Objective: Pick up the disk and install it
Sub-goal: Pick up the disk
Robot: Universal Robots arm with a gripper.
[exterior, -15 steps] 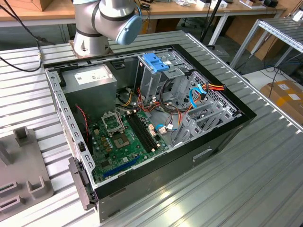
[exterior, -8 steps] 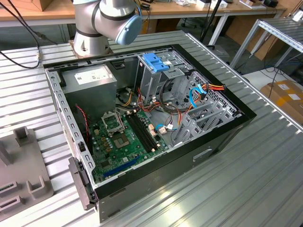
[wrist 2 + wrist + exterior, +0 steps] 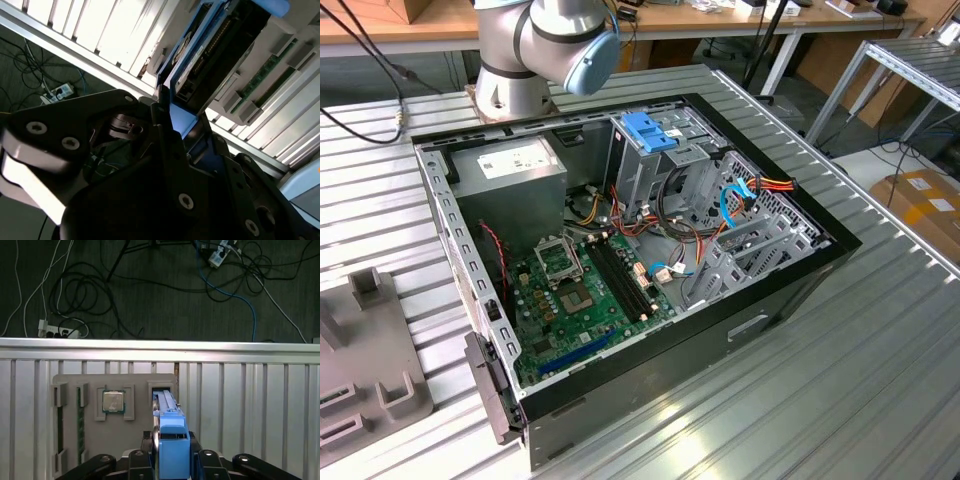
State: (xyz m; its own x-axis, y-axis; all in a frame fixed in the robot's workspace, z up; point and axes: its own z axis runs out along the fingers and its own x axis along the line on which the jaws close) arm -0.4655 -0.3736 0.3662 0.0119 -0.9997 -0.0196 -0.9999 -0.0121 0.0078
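The gripper (image 3: pixel 172 465) is clamped on the blue-framed disk (image 3: pixel 169 415), over a grey fixture tray (image 3: pixel 135 430) beside a processor chip (image 3: pixel 113 401). Whether its tip touches the tray is unclear. Elsewhere, an open computer case (image 3: pixel 650 260) sits on the slatted tabletop (image 3: pixel 840 380).

open case (image 3: pixel 760 325), cables (image 3: pixel 752 190) crowding drive cage (image 3: pixel 745 250)

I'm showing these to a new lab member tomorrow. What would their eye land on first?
Most striking is the open black computer case on the ribbed metal table in the exterior view, its green motherboard laid bare. In the first wrist view, the black claw grips a dark grey disk in a bright blue plastic caddy at a grey parts tray that holds a square silver processor chip.
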